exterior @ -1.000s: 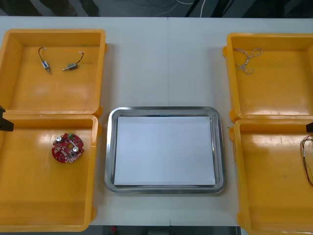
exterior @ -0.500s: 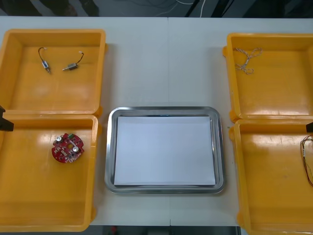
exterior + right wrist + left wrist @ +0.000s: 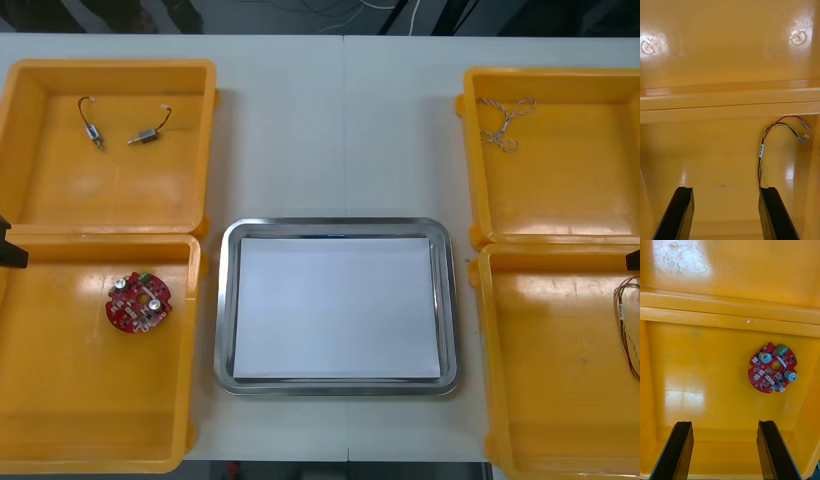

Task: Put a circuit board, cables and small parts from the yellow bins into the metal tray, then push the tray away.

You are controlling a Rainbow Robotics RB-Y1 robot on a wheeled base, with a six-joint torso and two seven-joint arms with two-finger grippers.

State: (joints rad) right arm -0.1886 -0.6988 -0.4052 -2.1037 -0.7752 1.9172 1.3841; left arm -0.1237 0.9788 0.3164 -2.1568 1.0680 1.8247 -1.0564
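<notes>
**Nothing has moved: both grippers hang open above the near bins**

Every item lies where it lay a second ago, and neither arm has shifted.

Nearest the robot, the left gripper hangs above the near left bin with its fingers spread wide and nothing between them. In the front view it is a black sliver at the table's left edge. The circuit board lies flat on this bin's floor, toward the tray side. It is ahead of the fingers and apart from them, nearer to one than to the other.

Opposite, the right gripper hangs above the near right bin, equally wide and holding nothing. The red and yellow cable lies on that bin's floor at its outer side. Its near end runs just beside one fingertip and its loose ends splay toward the bin's outer side wall.

Between the near bins sits the metal tray, white inside, with nothing in it.

Farther out, the far left bin holds two small metal parts, each with a short wire, lying near each other by the bin's far wall. The far right bin holds a twisted cable in its far inner corner. Bare table lies between the two far bins.
</notes>
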